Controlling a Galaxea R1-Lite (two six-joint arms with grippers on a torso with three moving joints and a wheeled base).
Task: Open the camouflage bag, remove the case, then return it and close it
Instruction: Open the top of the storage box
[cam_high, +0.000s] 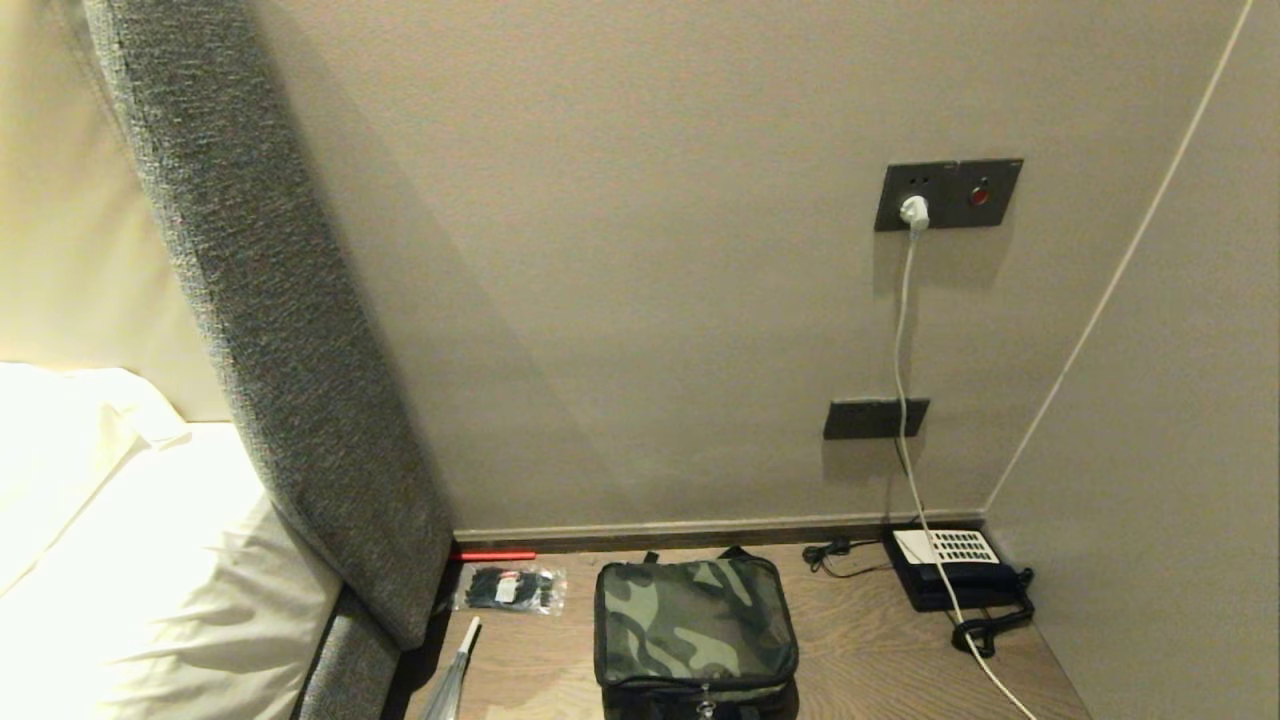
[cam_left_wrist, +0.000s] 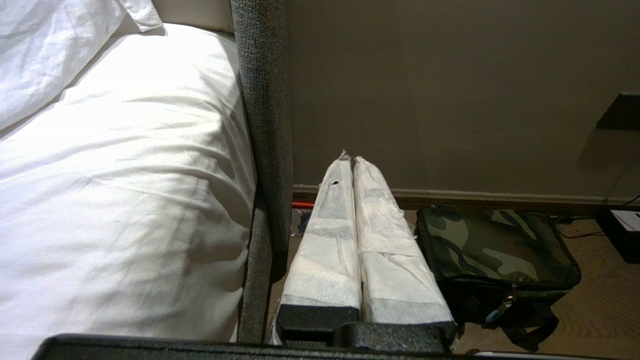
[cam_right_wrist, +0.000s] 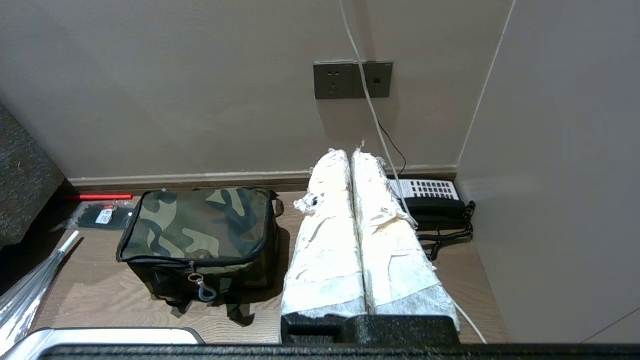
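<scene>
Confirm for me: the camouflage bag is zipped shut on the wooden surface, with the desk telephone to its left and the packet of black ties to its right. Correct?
Not quite: the sides are swapped. In the head view the camouflage bag sits zipped shut on the wooden surface, but the desk telephone is to its right and the packet of black ties to its left.

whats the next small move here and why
Probably bring the right gripper down toward the zip pull on the front of the camouflage bag. The bag sits zipped shut on the wooden table, and both grippers, left gripper included, are shut and clear of it.
</scene>
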